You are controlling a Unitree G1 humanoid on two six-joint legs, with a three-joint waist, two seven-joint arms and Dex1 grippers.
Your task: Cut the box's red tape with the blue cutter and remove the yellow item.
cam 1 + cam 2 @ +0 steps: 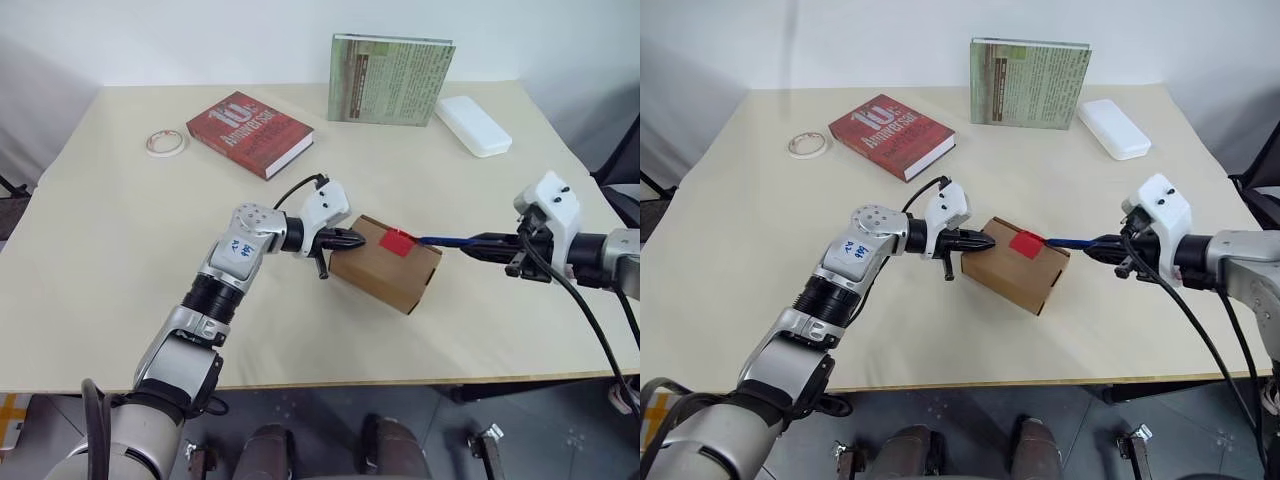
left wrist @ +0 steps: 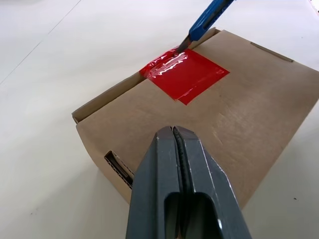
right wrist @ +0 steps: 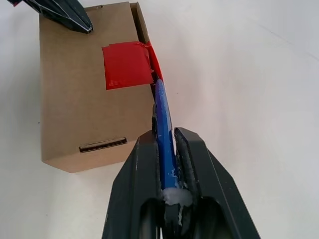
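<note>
At the near middle of a pale tabletop (image 1: 120, 250), a small brown cardboard box (image 1: 385, 268) lies with its flap closed, a glossy square of red tape (image 1: 398, 241) wrapped over the flap's edge on the side toward the robot's right. The tape is wrinkled and lifted where it folds down over that edge. A narrow slot shows in one side wall of the carton.

The left gripper (image 1: 345, 238), fingers pressed fully together and holding nothing, rests its tips against the top of the box at the end away from the tape.

From the robot's right, the right gripper (image 1: 478, 245) clamps its fingers tight on the blue cutter (image 1: 445, 240), a slim dark-blue pen-like tool. The tool points level toward the box, its tip meeting the red tape at the flap's edge.

Farther back, a red hardcover book (image 1: 250, 133) lies flat, with a white tape roll (image 1: 165, 143) just beside it. At the table's far edge a green book (image 1: 388, 78) stands upright, and a flat white case (image 1: 472, 124) lies near it.
</note>
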